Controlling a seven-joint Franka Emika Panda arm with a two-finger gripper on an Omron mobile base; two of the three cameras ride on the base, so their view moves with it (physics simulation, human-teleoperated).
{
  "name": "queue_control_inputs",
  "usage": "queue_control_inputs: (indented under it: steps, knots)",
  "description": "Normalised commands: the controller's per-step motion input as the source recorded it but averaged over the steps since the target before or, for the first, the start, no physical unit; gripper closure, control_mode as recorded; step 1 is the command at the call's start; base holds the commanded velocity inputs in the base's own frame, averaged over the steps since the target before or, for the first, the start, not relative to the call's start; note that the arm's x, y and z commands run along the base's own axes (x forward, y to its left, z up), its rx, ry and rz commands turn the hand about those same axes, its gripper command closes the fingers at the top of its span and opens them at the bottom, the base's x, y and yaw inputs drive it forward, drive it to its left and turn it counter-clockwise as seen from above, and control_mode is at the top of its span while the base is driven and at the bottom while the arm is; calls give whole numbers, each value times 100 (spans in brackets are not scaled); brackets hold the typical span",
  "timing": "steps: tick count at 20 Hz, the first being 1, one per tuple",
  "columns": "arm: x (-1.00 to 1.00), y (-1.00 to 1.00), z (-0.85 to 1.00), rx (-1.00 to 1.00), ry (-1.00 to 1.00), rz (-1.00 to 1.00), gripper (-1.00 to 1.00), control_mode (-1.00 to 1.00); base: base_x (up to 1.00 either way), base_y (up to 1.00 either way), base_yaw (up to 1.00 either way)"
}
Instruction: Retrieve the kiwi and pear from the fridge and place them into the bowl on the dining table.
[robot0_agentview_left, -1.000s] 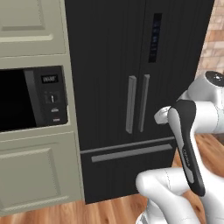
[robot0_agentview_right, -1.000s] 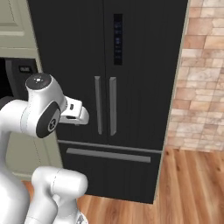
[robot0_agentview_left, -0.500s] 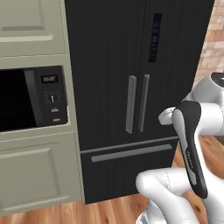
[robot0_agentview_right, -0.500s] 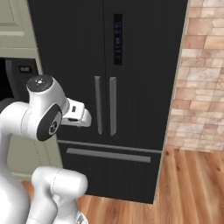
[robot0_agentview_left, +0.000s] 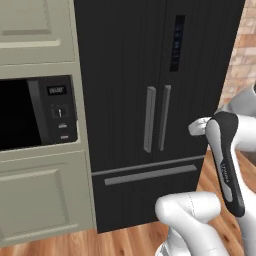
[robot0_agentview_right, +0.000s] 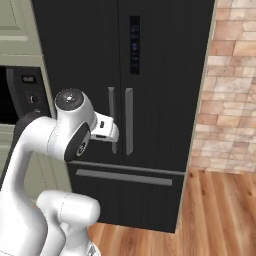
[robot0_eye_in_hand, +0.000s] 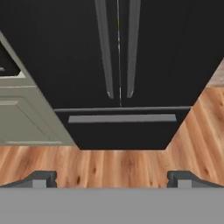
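The black French-door fridge (robot0_agentview_left: 150, 75) (robot0_agentview_right: 150, 75) (robot0_eye_in_hand: 118, 52) stands shut straight ahead, its two long grey handles (robot0_agentview_left: 156, 118) (robot0_agentview_right: 121, 120) side by side at the middle seam and the drawer handle (robot0_eye_in_hand: 122, 118) below them. The kiwi and the pear are hidden behind the shut doors. Neither the bowl nor the dining table is in view. My gripper (robot0_eye_in_hand: 113, 179) is open with nothing between its fingertips (robot0_eye_in_hand: 41, 178), facing the fridge from a short way off. My white hand (robot0_agentview_right: 106, 129) (robot0_agentview_left: 199, 127) hangs at about the height of the handles' lower ends.
A built-in black microwave (robot0_agentview_left: 35, 112) sits in pale green cabinets (robot0_agentview_left: 45, 200) left of the fridge. A brick wall (robot0_agentview_right: 230, 85) rises to its right. Wooden floor (robot0_agentview_right: 220, 215) lies open in front and to the right.
My hand has drifted to the right a little, across the front of the fridge. The jaws have stayed wide, and the fridge has stayed shut.
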Motion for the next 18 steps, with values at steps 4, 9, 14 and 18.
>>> queue_control_inputs:
  steps: [4, 9, 14, 18]
  knots:
    - [82, 0, 0, 3, 0, 0, -100, -100, 0, 0, 0]
    - [74, 0, 0, 1, 0, 0, -100, -100, 0, 0, 0]
    - [50, -21, -2, 0, 0, 0, -100, -100, 0, 0, 0]
    - [60, -15, -11, 0, -1, 0, -100, -100, 0, 0, 0]
